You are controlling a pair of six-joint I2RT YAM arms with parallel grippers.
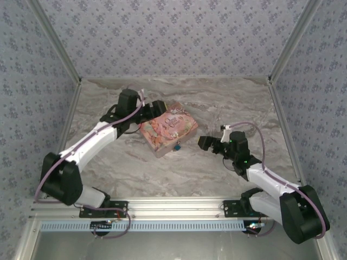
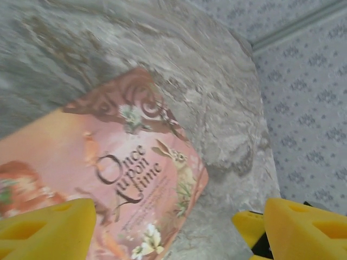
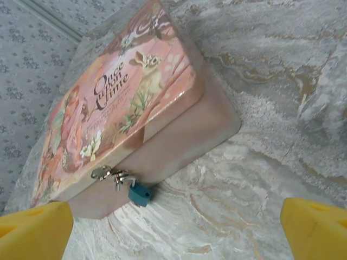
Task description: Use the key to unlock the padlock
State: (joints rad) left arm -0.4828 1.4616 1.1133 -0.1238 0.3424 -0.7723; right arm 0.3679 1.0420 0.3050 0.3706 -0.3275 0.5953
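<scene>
Two arms stand over a marbled table [image 1: 227, 103].

Top view: a pink tin [image 1: 169, 127] lies near the table's middle, turned at an angle. The left gripper [image 1: 156, 108] is at the tin's far-left corner. The right gripper [image 1: 206, 143] sits near the tin's right side, apart from it. The padlock [image 1: 177, 145] shows as a blue speck on the tin's near wall.

Left wrist view: the yellow fingers [image 2: 46, 227] are spread wide and released, with the tin's lid and its edge between them. Neither finger touches the lid.

Right wrist view: the fingers [image 3: 317, 222] stand fully apart and empty, aimed at the tin's front wall. The padlock hangs from a silvery hasp [image 3: 107, 174] on that wall, its body close to the table.

Hazards, as judged from here:
- No key is in either set of jaws. Unlocking cannot begin until one is picked up, and a part that thin may slip or tilt between the fingers.
- The padlock hangs free and would swing away from a probing key.
- The tin is unclamped — a push from the right would slide it.
</scene>
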